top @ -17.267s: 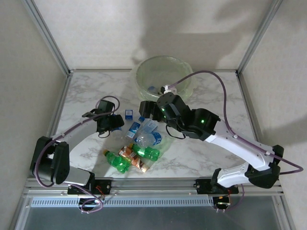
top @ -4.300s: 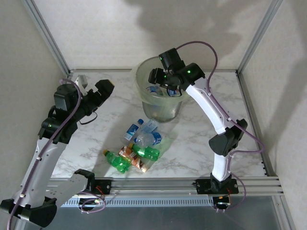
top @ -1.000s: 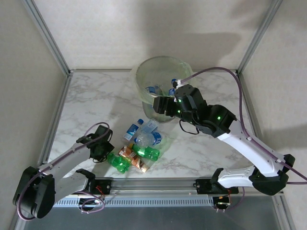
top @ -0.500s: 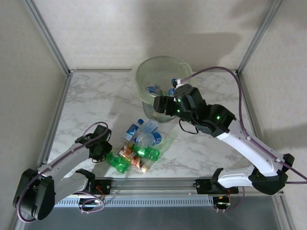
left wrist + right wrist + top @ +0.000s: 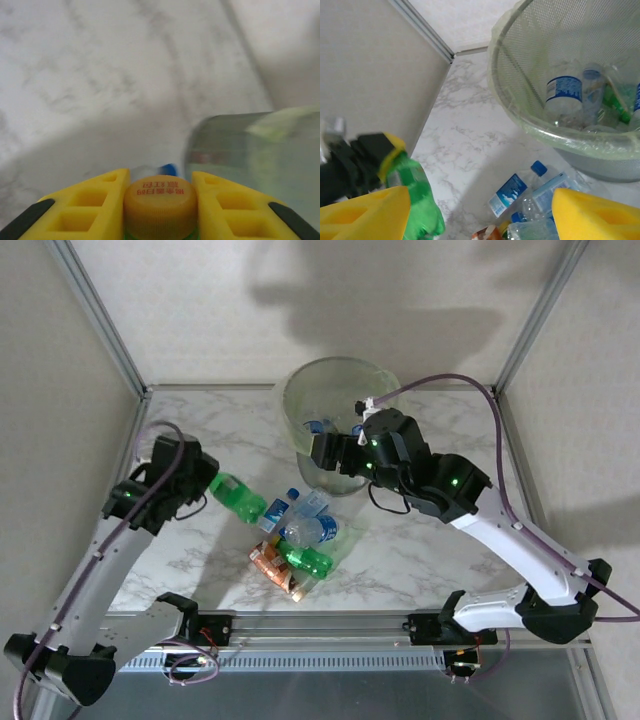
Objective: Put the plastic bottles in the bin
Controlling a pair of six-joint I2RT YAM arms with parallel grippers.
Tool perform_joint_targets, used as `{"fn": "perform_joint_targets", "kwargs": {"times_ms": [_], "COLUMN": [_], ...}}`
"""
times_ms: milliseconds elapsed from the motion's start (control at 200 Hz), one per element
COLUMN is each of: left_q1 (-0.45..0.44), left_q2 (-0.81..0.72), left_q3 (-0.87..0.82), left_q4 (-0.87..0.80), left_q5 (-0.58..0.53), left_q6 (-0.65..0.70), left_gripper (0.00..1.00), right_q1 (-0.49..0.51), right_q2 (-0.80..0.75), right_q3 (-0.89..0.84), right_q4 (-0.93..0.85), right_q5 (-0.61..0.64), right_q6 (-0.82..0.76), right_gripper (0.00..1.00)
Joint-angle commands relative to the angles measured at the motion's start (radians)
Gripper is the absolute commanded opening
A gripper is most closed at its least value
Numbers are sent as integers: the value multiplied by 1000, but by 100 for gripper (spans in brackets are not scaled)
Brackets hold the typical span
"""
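Above table [image 5: 200, 440] | left fingers [image 5: 85, 205] pinch green bottle [image 5: 238, 498] by cap | right fingers [image 5: 600, 215] spread, partly cropped

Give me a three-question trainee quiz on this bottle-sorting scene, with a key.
1. True or false: the left claw is shut on a green bottle at its cap end.
2. The right claw is: A) open, holding nothing; B) shut on a blue-capped bottle; C) shut on an orange-labelled bottle.
3. Short answer: besides those in the bin, where do the other bottles lie?
Key: 1 true; 2 A; 3 clustered on the table, in front of the bin.
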Motion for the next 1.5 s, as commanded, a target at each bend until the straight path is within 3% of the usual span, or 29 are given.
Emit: {"fn": "perform_joint_targets", "kwargs": {"times_ms": [0,170,496,766,1036,1497], "left_q1": [14,22,24,26,27,27], "left_q2": [6,11,5,6,3,-18], "left_q3": [77,66,-46,-87,-161,-224], "left_q4": [37,348,808,925,1059,1110], "left_q5": [56,253,439,489,512,508], "left_q6": [42,-44,-211,-248,-331,-369], "left_gripper": [31,31,31,30,28,26], "right_q1": [10,11,11,11,12,10], "right_q2": [-20,-108,-59,32,81,100], "right_q3": [-10,-69,-26,-29,-45,-42], "right_q4": [86,230,258,375,427,421], "right_q5": [-96,-167,-276,-444,-486,-492], "right_q6": [7,11,74,131,169,164], "right_gripper": [81,99,99,99,98,77]}}
